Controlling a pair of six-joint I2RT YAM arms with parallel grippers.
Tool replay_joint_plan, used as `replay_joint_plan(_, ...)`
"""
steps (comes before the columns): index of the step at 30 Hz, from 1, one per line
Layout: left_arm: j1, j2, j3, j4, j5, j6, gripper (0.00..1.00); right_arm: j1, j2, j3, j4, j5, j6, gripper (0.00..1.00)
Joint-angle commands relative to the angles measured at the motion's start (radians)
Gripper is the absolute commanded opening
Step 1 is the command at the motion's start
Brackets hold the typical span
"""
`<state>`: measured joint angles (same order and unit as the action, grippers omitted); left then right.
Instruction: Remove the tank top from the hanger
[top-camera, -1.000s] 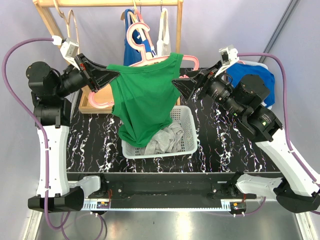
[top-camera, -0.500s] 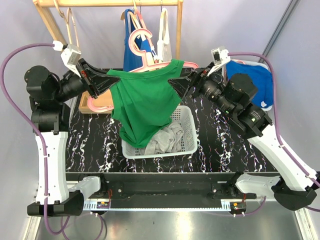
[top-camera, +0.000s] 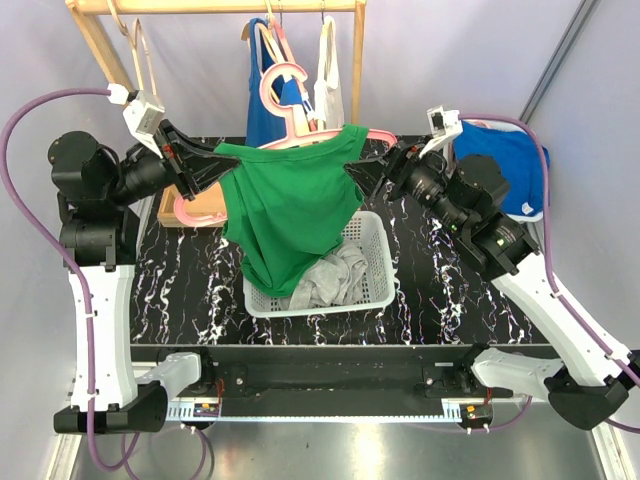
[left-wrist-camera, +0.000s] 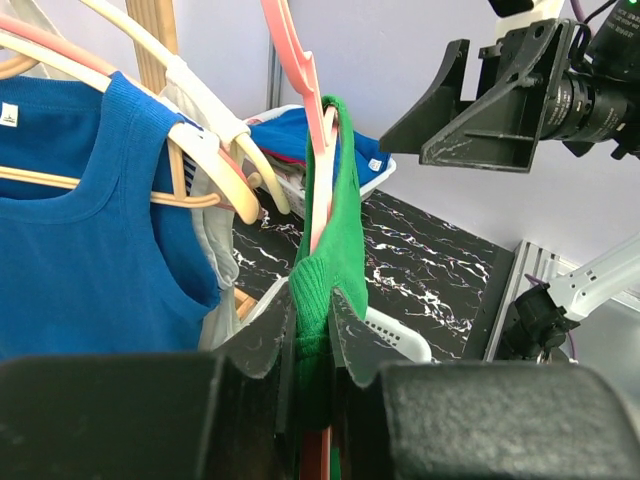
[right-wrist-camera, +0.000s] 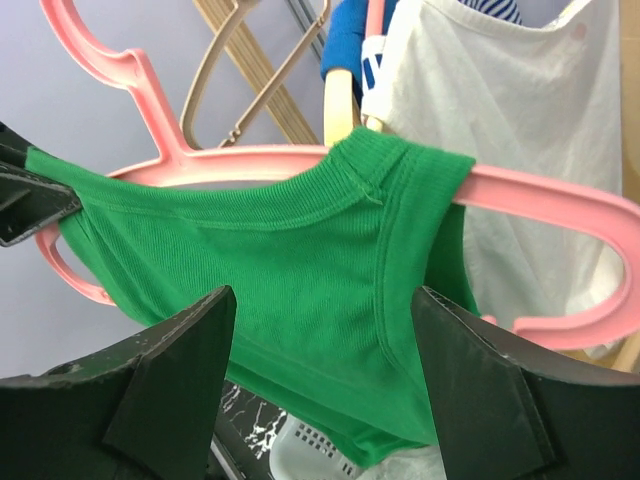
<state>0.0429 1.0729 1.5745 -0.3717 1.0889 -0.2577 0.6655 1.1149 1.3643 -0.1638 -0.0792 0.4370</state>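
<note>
Green ribbed cloth, the tank top (top-camera: 290, 205), hangs on a pink hanger (right-wrist-camera: 560, 205) held in the air above the white basket (top-camera: 384, 262), in front of the wooden rail (top-camera: 215, 6) where other garments hang. The left gripper (left-wrist-camera: 310, 300) is clamped tight on the shoulder at its own side. Its wrist view shows fabric pinched between the fingers with a sliver of pink below, so it seems to grip strap and hanger end together. I judge this to be an anchor, so the hanger cannot swing while the other side is worked. The right gripper (right-wrist-camera: 322, 300) has its fingers spread wide with nothing between them, facing the opposite strap, which loops over the hanger's arm. It looks lined up to take that strap and draw it off past the tip. Whether its fingers touch the cloth I cannot tell. The hem trails down onto grey clothes (top-camera: 330, 275) in the basket — a sensible spot, since a freed top would drop straight in.
</note>
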Motion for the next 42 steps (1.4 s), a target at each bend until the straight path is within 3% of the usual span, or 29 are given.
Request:
replay_joint_plan(1, -0.014, -0.025, 0.032, 0.056, -0.036, 0.005, 0.0, -0.023, 0.028, 0.041, 0.101, -0.059, 0.032, 0.8)
replay_joint_plan(18, -0.038, -0.005, 0.055, 0.05, -0.047, 0.005, 0.0, -0.049, 0.06, 0.016, 0.195, -0.1, 0.082, 0.79)
replay_joint_plan(32, -0.038, 0.005, 0.088, 0.033, -0.032, 0.002, 0.0, -0.113, 0.04, -0.041, 0.207, -0.137, 0.106, 0.85)
replay_joint_plan(42, -0.037, 0.01, 0.081, 0.033, -0.03, 0.002, 0.0, -0.113, 0.066, -0.054, 0.253, -0.166, 0.143, 0.8)
